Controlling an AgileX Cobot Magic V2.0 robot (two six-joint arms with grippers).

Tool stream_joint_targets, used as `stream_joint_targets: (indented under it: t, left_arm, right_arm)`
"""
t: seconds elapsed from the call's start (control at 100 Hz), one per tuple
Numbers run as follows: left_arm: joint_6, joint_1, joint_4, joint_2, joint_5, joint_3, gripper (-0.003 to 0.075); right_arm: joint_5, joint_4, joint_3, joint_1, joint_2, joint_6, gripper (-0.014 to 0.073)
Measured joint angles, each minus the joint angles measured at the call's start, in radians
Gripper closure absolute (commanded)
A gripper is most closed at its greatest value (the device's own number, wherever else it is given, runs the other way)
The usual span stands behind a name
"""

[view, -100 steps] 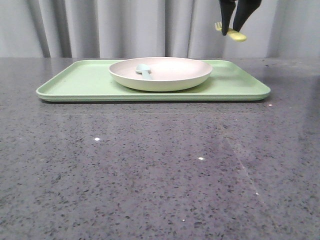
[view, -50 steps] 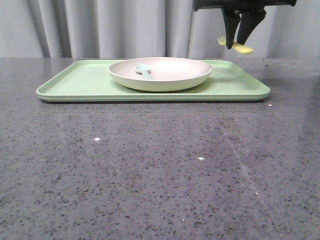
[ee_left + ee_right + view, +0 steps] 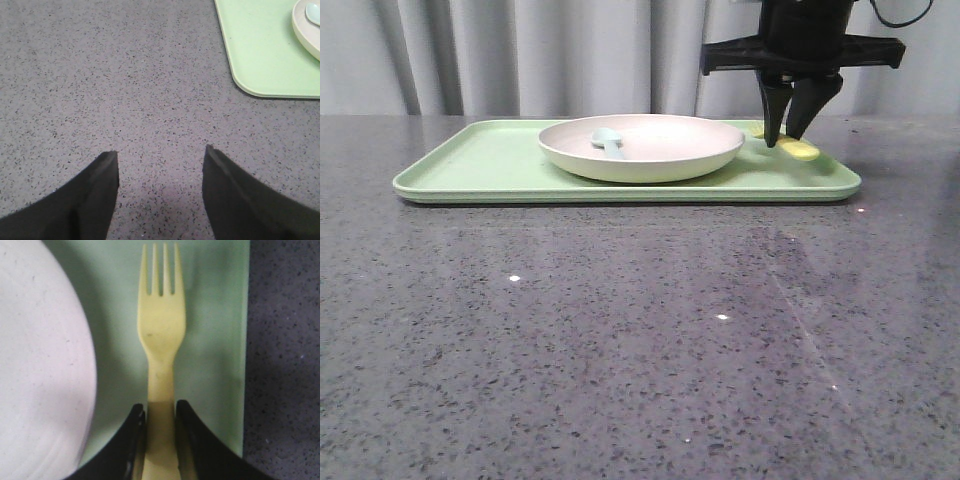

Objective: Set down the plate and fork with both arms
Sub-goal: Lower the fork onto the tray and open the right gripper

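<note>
My right gripper [image 3: 787,138] has dropped since a second ago, fingers pinching the fork [image 3: 161,365] low over the tray [image 3: 480,165], beside the plate [image 3: 650,150]. Touchdown I can't confirm. Left gripper [image 3: 160,162] spread, over bare table [image 3: 100,75].

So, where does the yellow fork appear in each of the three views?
Front view: the fork is at right, low over the green tray, held by the right pincer, beside the plate.
Left wrist view: not in it.
Right wrist view: the fork is in the centre, handle between the fingers.
Shared landmark: the green tray, seen in all views.
</note>
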Motion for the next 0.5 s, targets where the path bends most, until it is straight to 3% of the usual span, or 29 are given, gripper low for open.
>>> stream_joint_targets:
  t: [0.5]
  left_arm:
    - [0.000, 0.000, 0.000, 0.000, -0.002, 0.000, 0.0345]
  right_arm:
    - [-0.013, 0.000, 0.003, 0.000, 0.000, -0.004, 0.0538]
